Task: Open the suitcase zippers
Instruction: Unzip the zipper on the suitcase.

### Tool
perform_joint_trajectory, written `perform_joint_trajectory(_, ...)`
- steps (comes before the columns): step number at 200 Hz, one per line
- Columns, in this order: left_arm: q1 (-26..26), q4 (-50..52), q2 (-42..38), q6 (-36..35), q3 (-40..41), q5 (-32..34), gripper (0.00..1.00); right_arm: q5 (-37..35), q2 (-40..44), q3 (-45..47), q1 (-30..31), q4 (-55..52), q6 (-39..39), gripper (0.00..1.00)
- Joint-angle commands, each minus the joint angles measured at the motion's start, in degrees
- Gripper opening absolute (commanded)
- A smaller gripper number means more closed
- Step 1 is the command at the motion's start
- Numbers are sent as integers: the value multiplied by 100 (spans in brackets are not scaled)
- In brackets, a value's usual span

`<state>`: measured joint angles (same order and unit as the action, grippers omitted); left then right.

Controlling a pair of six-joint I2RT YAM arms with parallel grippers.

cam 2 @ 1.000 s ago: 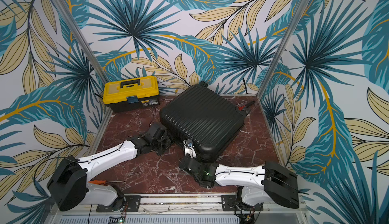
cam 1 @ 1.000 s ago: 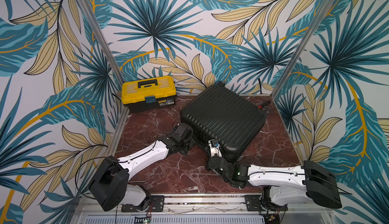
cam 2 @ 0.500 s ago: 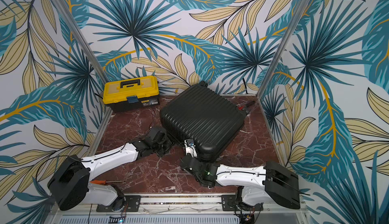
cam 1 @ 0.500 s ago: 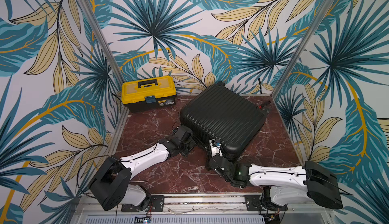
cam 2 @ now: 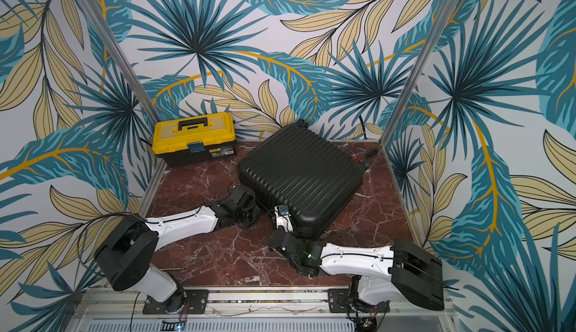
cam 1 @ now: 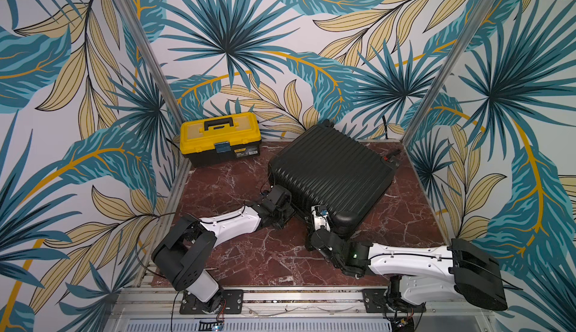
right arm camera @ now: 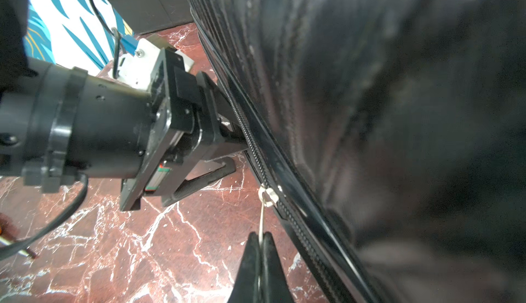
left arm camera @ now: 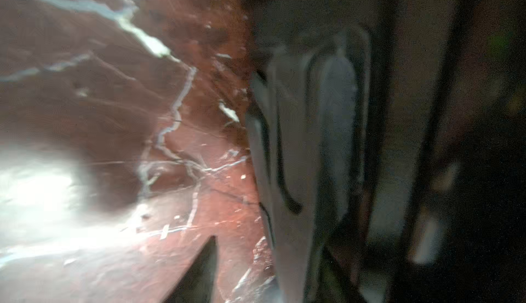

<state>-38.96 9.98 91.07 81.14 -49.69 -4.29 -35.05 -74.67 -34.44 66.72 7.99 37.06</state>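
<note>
Ribbed hard plastic suitcase (cam 1: 330, 171), polished marble tabletop (cam 1: 224, 184), glossy plastic toolbox (cam 1: 218, 134)

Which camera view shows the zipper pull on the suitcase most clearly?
The right wrist view: the pale zipper pull sits sharp on the zip track, its tab pinched in the right tool. The left wrist view is blurred; in both top views it is too small to see.

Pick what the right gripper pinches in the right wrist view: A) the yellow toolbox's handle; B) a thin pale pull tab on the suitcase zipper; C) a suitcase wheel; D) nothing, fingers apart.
B: the right gripper is closed on the pale pull tab, which leads to the zipper track along the side of the suitcase.
</note>
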Motion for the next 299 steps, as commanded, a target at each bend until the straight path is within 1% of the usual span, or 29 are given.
perform_joint_trajectory(1, 116, -457, 252, 205, -91, 350, 37, 687, -135, 84, 123, 309, -39, 0)
perform_joint_trajectory(19, 228, -497, 255, 345, -59, 514, 27, 701, -209, 110, 108, 341, -73, 0)
perform_joint_trajectory(55, 337, -514, 396, 551, -83, 720, 21, 867, -367, 104, 113, 428, -141, 0)
perform_joint_trajectory(63, 341, -514, 432, 552, -110, 718, 18, 868, -369, 103, 113, 426, -159, 0)
perform_joint_trajectory(66, 345, -514, 436, 545, -125, 879, 17, 868, -365, 104, 111, 426, -156, 0)
perform_joint_trajectory(72, 353, -514, 440, 551, -144, 917, 15, 860, -370, 104, 105, 411, -170, 0)
perform_joint_trajectory(80, 379, -515, 438, 576, -152, 933, 9, 855, -350, 105, 105, 377, -193, 0)
perform_joint_trajectory(86, 393, -514, 411, 613, -134, 948, 0, 842, -333, 104, 105, 336, -206, 0)
perform_joint_trajectory(119, 608, -479, 53, 956, 172, 1181, 0, 668, -100, 199, 105, -30, -234, 0)
perform_joint_trajectory(136, 737, -403, -181, 1067, 356, 1328, 0, 763, 69, 303, 105, -214, -286, 0)
perform_joint_trajectory(150, 813, -216, -311, 1087, 396, 1424, 0, 894, 198, 423, 111, -366, -295, 0)
perform_joint_trajectory(172, 937, -172, -387, 1071, 459, 1382, 0, 1050, 477, 641, 140, -548, -283, 0)
perform_joint_trajectory(212, 1143, -26, -481, 955, 509, 1338, 0, 934, 1355, 910, 192, -1385, -122, 0)
perform_joint_trajectory(235, 1272, -18, -477, 822, 499, 1146, 0, 581, 1929, 1110, 187, -1864, 49, 0)
perform_joint_trajectory(267, 1347, 34, -536, 695, 556, 992, 0, -375, 2717, 1309, 175, -2672, 486, 0)
perform_joint_trajectory(282, 1371, 35, -597, 563, 592, 937, 0, -693, 3098, 1377, 129, -2895, 535, 0)
perform_joint_trajectory(299, 1425, 196, -660, 332, 568, 804, 0, -944, 3452, 1378, -66, -3204, 488, 0)
